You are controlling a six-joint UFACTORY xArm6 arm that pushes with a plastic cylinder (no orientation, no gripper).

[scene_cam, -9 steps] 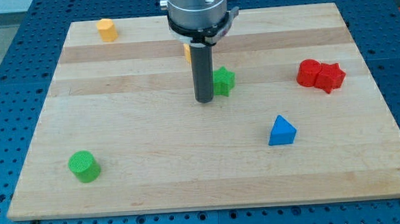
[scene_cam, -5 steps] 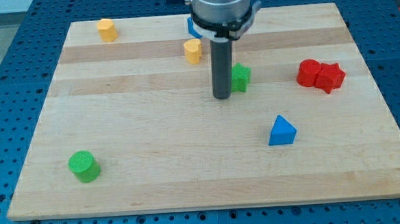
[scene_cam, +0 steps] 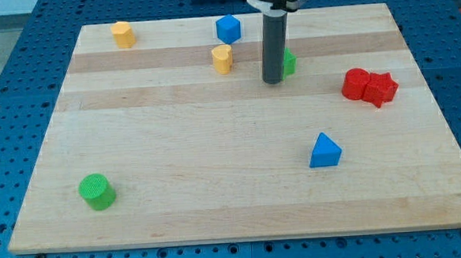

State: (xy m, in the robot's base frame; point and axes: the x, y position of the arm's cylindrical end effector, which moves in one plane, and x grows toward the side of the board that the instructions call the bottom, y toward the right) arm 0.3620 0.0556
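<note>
Where jaws would be, none — my tip (scene_cam: 273, 82) touches green block (scene_cam: 289, 62), yellow block (scene_cam: 222, 58) near.

two yellow blocks (scene_cam: 123, 33), two green blocks (scene_cam: 97, 191), two blue blocks (scene_cam: 227, 28), two touching red blocks (scene_cam: 369, 85), one wooden board (scene_cam: 177, 171)

Rod tip (scene_cam: 273, 82): now further toward the view's right and top than in the earlier pictures, pressed against the left side of the small green block.
Small green block (scene_cam: 289, 62): shifted with it, up and to the right, mostly hidden behind the rod.
Blue cube (scene_cam: 227, 28): now uncovered near the top edge.
Yellow block (scene_cam: 222, 58): fully in view, left of the rod.
</note>
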